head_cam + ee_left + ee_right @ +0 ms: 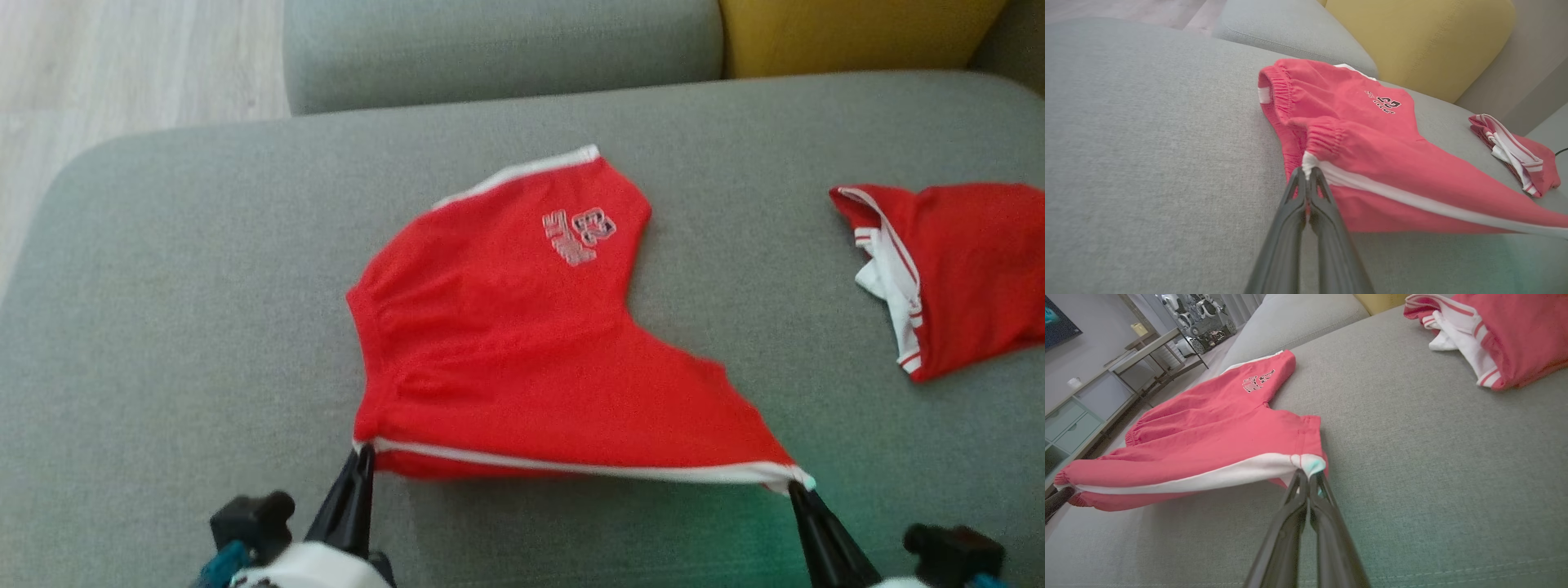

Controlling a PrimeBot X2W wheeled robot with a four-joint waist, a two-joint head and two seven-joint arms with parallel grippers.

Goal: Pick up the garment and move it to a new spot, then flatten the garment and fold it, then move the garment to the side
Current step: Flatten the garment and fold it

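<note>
Both arms reach in low from the near side of the grey sofa point(163, 327), their long dark fingers pointing toward the yellow cushion point(849, 33) at the back. The left tool point(365, 451) is pinched fully shut on the waistband corner of the red shorts point(506, 351), right at the end of the white side stripe. The right tool point(797, 487) is clamped just as tight on the stripe's other end, at the leg hem.

Of the arms themselves, little shows in the head view: the lower edge cuts them off past a bit of pale casing and dark blocks. The print point(580, 235) on the shorts is blurred; it looks like "23", and the lettering beside it I can't read.

The shorts lie on the sofa seat, on the near side of the cushion and well apart from it. The striped edge is pulled taut between the two tools and runs crosswise to the cushion, waistband toward the left arm. The printed leg points away toward the cushion. A second red-and-white garment point(963, 269) lies nearly straight in front of the cushion, cut off at the frame edge.
</note>
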